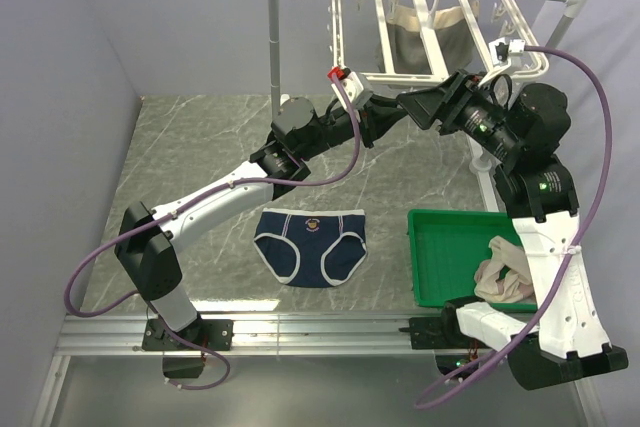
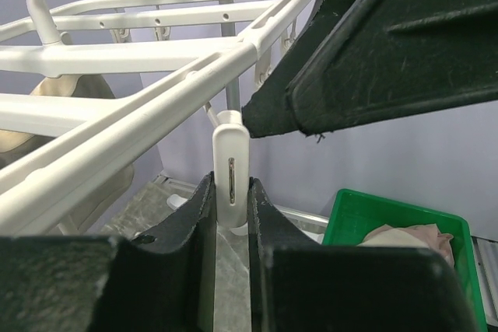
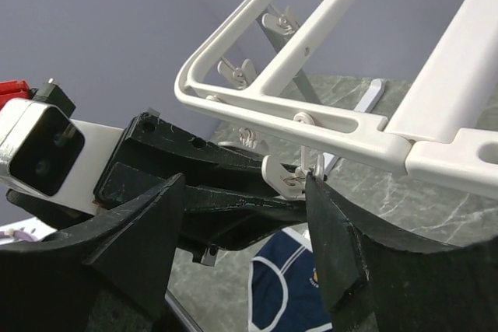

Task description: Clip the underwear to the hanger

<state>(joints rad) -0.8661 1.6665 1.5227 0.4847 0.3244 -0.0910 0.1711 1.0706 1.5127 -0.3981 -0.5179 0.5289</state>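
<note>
The step in hand is to prepare a clip, not yet to lift the cloth. The left gripper point(image 2: 230, 192) has its two fingers pressed against both sides of one white clip point(image 2: 231, 153) at the near left corner of the hanger point(image 3: 257, 109), so it appears to pinch that clip. I cannot tell if the clip's mouth is really open. The right gripper point(image 3: 243, 200) has its fingers spread wide, holds nothing, and hovers just beside the same corner.

The underwear point(image 1: 310, 245) lies flat on the table point(image 1: 200, 147), well apart from both grippers, between the two arm bases and left of the green tray point(image 1: 440, 215). Its waistband faces the far side, toward the hanger, and the crotch points to the near edge. Its long axis runs left to right, along the waistband.

In my judgement the next move calls for one gripper to go down, take the waistband edge, and bring it up into the clip's mouth
</note>
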